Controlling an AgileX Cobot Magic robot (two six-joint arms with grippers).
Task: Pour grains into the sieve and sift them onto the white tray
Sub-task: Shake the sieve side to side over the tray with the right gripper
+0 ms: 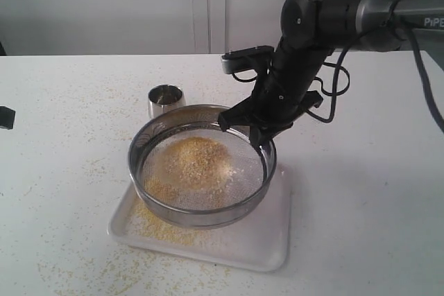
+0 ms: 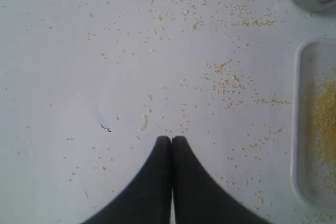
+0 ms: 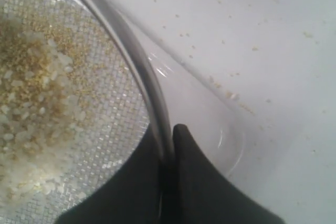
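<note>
Now my right gripper (image 3: 169, 129) pinches the rim of the wide round steel mesh sieve (image 1: 201, 218), sandy yellow-beige grains (image 1: 191, 161) inside, over the flat white rectangular tray (image 1: 257, 240); my left gripper (image 2: 171, 139) is pressed closed.

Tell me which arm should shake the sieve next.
Right. The right gripper is shut on the rim of the sieve, with the grains inside and the white tray beneath. The left gripper is shut on nothing, over the table beside the tray.
</note>
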